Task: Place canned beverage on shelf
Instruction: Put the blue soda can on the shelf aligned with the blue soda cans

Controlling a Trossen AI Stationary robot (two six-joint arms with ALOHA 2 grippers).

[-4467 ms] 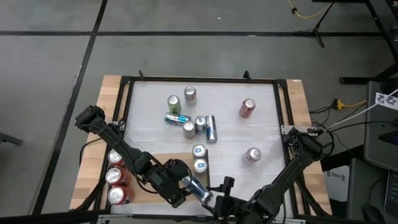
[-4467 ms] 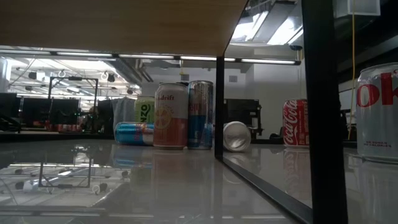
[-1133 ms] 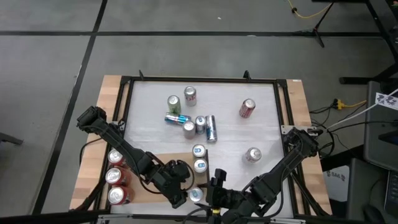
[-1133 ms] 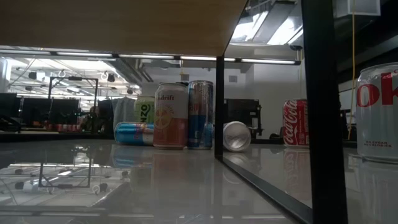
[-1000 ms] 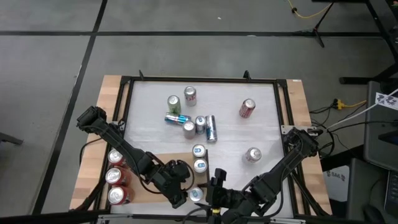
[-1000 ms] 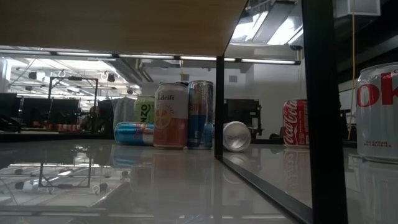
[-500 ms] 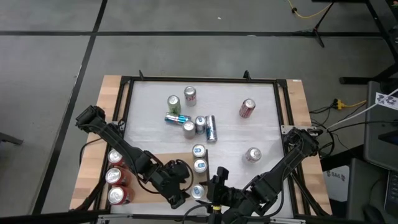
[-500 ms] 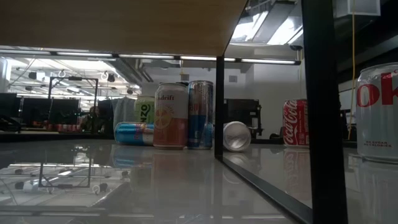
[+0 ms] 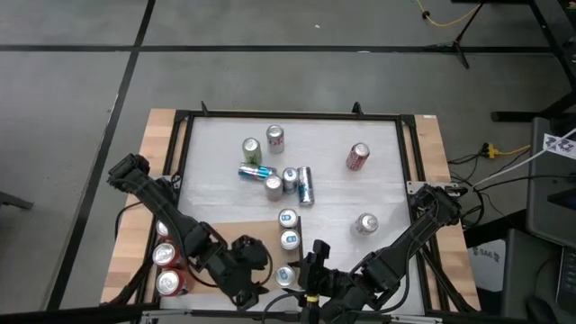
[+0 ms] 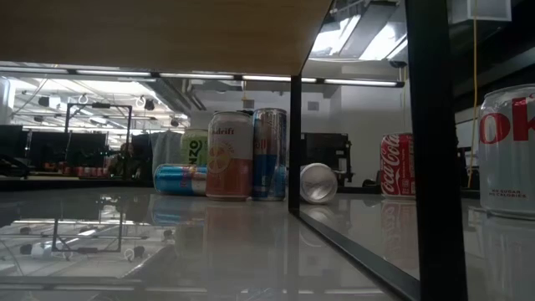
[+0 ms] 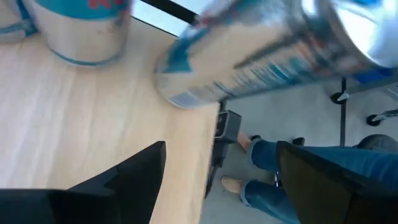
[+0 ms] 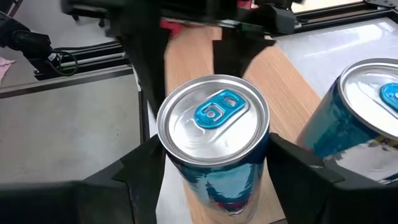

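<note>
Saw a white tabletop [image 9: 378, 162] inside a dark frame, on a grey concrete floor [image 9: 72, 135]; at table height, a dim office with strip lights. Found the shelf [image 9: 241, 230] lying at the tabletop's near left corner. Caught the right gripper [image 12: 214, 177] at the shelf's near right corner, fingers [image 12: 142, 171] set wide and closed against both sides of an upright blue-tabbed can [image 12: 213, 121]. Spotted a second blue-topped can [image 12: 367, 118] just beside it, farther along the shelf's right edge. Found the left gripper [image 11: 222, 149] low over the shelf beside that corner, spread wide and gripping nothing. Glimpsed a person's legs [image 11: 298, 162] in jeans beyond the shelf's edge. Counted red cans [image 9: 166, 255] along the tabletop's left edge and a cluster of cans [image 9: 274, 175] mid-table.
</note>
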